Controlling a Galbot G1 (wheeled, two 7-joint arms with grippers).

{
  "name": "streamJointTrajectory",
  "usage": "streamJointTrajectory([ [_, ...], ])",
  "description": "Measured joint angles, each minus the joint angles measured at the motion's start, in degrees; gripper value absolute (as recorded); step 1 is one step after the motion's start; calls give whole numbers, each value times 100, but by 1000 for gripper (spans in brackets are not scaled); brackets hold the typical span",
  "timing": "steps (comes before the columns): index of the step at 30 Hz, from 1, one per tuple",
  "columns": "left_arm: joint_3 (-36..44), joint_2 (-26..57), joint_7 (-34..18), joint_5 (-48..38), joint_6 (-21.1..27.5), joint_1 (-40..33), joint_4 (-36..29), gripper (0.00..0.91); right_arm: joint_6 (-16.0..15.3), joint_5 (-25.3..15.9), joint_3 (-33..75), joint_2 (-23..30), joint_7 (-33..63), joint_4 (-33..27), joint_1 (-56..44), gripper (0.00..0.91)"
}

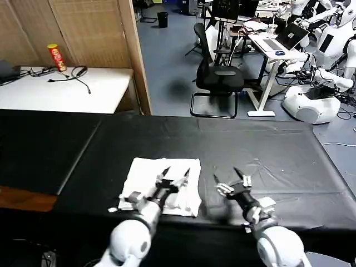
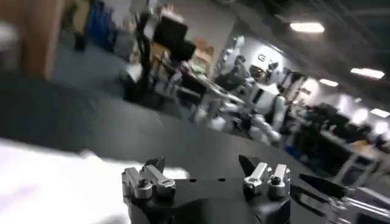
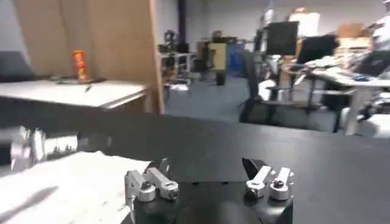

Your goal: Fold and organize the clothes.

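White T-shirt (image 1: 161,186) folded small near the worktop (image 1: 267,150) front edge. Left hand (image 1: 176,174) poised above it, fingers spread, probably clear of the cloth. Right hand (image 1: 230,177) just beside, likewise spread, empty. Black tablecloth otherwise bare; nothing blocking.

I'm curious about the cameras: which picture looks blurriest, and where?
Left wrist view: most smeared, with the white T-shirt a soft streak and the room behind hazy. Right wrist view: the near edge, the other gripper and the room behind blur less. Head view: sharp, with the T-shirt crisp.
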Motion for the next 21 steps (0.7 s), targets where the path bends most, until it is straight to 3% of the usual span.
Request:
streamJointTrajectory([
  [13, -927, 496, -20, 482, -253, 379, 71, 878, -21, -247, -821, -345, 12, 84, -81, 878],
  [15, -976, 504, -23, 493, -263, 400, 91, 878, -17, -235, -825, -344, 77, 80, -178, 839],
  [17, -1007, 518, -23, 505, -271, 419, 100, 878, -17, -232, -866, -322, 79, 47, -261, 722],
  [21, -1056, 534, -31, 516, -273, 455, 97, 878, -35, -250, -988, -239, 47, -35, -329, 692],
])
